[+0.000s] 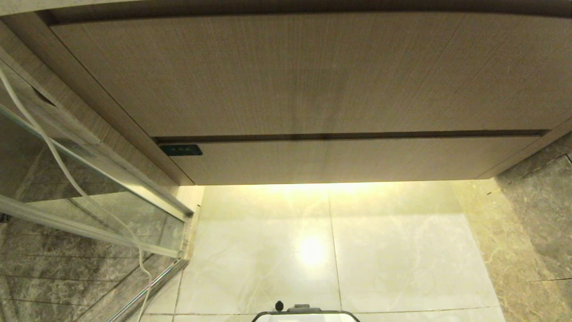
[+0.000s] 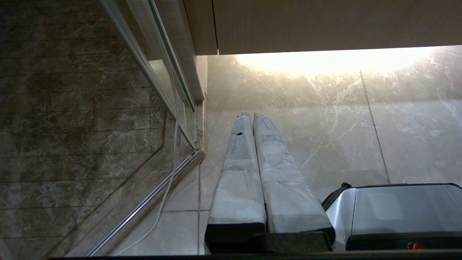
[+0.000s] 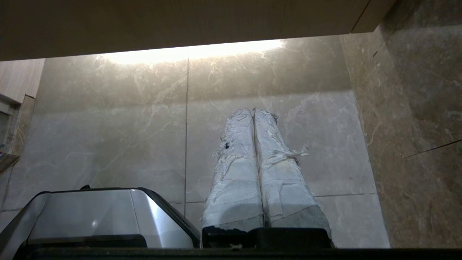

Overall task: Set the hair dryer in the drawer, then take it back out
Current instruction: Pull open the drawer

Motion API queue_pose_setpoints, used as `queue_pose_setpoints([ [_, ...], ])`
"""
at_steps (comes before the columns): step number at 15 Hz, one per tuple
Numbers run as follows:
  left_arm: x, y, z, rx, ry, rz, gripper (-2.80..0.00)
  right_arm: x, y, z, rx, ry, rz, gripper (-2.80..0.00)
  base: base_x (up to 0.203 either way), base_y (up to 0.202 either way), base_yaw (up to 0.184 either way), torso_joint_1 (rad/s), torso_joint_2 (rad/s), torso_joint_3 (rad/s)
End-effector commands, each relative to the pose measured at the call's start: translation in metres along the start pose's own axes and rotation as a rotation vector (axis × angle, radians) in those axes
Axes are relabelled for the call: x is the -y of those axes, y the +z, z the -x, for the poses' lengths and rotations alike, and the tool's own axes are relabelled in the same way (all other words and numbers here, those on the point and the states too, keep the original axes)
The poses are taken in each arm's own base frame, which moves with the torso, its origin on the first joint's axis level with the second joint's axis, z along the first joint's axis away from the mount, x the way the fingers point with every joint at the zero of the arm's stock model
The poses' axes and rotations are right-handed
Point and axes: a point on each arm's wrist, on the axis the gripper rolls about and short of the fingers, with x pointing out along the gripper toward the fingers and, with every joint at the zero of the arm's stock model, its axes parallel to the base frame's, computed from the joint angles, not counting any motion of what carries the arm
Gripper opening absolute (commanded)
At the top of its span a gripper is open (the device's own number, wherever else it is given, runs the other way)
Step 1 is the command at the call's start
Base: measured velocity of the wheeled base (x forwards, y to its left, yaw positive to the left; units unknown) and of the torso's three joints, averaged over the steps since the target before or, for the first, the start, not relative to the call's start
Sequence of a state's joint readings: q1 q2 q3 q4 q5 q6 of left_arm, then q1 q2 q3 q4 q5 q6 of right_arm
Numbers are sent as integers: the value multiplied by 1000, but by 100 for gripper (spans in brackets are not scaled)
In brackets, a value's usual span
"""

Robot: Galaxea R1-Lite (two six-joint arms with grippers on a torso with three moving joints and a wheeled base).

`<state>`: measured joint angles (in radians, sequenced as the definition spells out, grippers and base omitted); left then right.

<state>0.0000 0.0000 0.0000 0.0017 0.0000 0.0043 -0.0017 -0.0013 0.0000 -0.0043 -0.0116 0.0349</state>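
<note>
The drawer (image 1: 348, 160) is pushed flush into the cabinet, a narrow light wood-grain front with a small dark rectangular label (image 1: 180, 150) at its left end, sitting below a taller plain wood-grain panel (image 1: 304, 76); a thin dark gap separates the two; the hair dryer shows in no view. The left gripper (image 2: 249, 115) hangs over glossy pale marble floor tiles (image 2: 325, 119), its long tapered fingers (image 2: 238, 173) wrapped in smooth grey-white tape and pressed together, the cabinet's lit underside ahead of the tips; beside it run a metal-framed glass partition (image 2: 158, 72) and a thin white cord (image 2: 175, 137). The right gripper (image 3: 253, 110) hangs likewise, its fingers (image 3: 285, 173) in rougher, frayed white tape, closed tip to tip with nothing between; the robot's rounded silver base (image 3: 94, 213) lies beside it, a dark veined stone wall (image 3: 418, 108) on its other side.
</note>
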Motion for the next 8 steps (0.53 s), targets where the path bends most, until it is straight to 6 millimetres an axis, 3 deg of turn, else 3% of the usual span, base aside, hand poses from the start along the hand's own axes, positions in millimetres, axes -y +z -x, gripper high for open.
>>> queue_pose_setpoints([
  [1,0,0,0,-1,0,0,-280,0,-1,0,-2,1,-3,-280,0,0,0,0,0,0],
  [8,0,0,0,1,0,0,-280,0,0,0,-3,1,4,-280,0,0,0,0,0,0],
])
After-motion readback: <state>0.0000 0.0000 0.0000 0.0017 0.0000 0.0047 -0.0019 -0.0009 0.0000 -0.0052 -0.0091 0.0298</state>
